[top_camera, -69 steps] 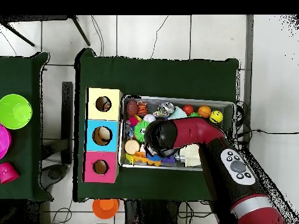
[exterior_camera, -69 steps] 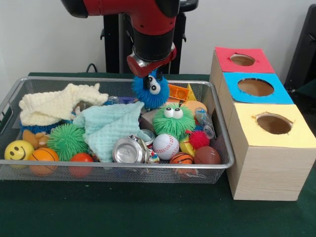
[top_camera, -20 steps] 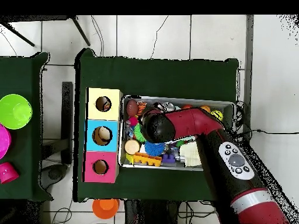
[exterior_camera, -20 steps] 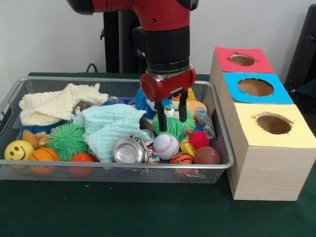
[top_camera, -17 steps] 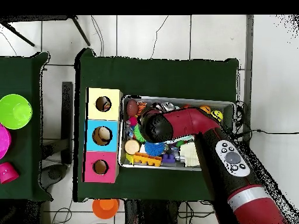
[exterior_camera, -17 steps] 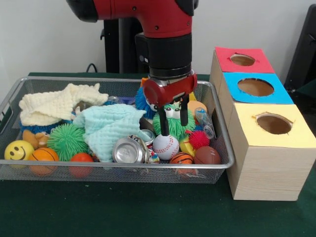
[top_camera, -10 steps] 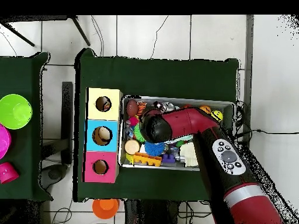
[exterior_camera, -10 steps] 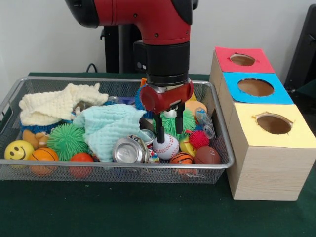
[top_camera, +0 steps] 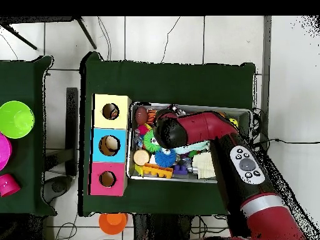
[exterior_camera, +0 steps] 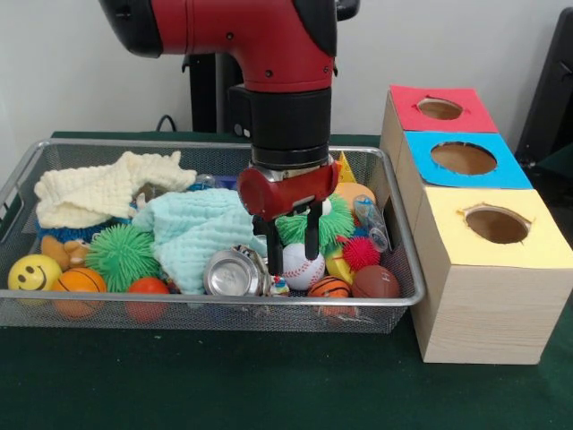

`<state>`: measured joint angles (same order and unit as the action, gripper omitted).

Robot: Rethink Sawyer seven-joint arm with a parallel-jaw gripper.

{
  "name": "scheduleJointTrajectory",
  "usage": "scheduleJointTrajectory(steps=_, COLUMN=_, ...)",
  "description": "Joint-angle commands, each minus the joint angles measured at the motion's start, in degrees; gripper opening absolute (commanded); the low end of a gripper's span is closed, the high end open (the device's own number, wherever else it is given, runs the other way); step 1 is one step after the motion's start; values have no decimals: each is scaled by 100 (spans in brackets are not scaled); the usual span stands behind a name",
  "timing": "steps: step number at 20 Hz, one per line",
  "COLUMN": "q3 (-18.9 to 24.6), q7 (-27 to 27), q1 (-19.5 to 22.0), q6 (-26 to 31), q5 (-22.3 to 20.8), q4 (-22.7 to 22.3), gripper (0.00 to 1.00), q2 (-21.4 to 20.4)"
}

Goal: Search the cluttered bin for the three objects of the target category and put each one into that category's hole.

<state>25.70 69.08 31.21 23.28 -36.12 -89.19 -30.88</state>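
While the arm reaches down into the cluttered bin (exterior_camera: 27, 170), its gripper (exterior_camera: 291, 246) hangs low over the front middle of the pile, the two dark fingers (exterior_camera: 312, 235) spread apart with nothing between them. One finger stands beside the crushed can (exterior_camera: 235, 273); the other comes down in front of the baseball (exterior_camera: 303, 265) and the green spiky ball (exterior_camera: 315, 226), which is why the baseball is only partly seen. That low, open pose looks like probing or getting ready to grasp, though what it aims at cannot be told.

Of the three printed cloth bundles, only a bit of one shows, between the can and the baseball. Two plain cloths lie in the bin: the cream cloth (exterior_camera: 103, 190) at the back left and the mint cloth (exterior_camera: 192, 228) draped over the middle. Since these cover a good part of the pile, the other bundles may well lie under them or under the arm, so the search seems not yet to have turned those up.

Off to the side of the bin on the table (exterior_camera: 224, 385), the yellow-ringed hole (exterior_camera: 495, 224) sits in the nearest and largest wooden box, open and unobstructed.

From overhead the red arm (top_camera: 200, 128) covers much of the bin's middle, hiding the gripper completely and leaving the toys near the boxes visible.
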Motion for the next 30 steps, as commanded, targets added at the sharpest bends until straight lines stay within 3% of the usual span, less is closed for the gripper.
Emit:
scheduleJointTrajectory(steps=1, q3=-210, q7=69, q1=10, q6=91, q5=-380, q4=442, gripper=100, q2=775)
scheduleJointTrajectory(steps=5, q3=-229, q7=14, q1=18, q6=119, q5=-396, q4=481, gripper=100, q2=922)
scheduleJointTrajectory(steps=9, q3=-307, q7=-159, q1=-49, q6=502, q5=-365, q4=618, gripper=100, q2=1076)
scheduleJointTrajectory(steps=19, q3=-476, q7=-243, q1=-183, q6=697, q5=-388, q4=756, gripper=100, q2=1153)
scheduleJointTrajectory(steps=30, q3=-1078, q7=-560, q1=-667, q6=1378, q5=-696, q4=1273, gripper=100, q2=1234)
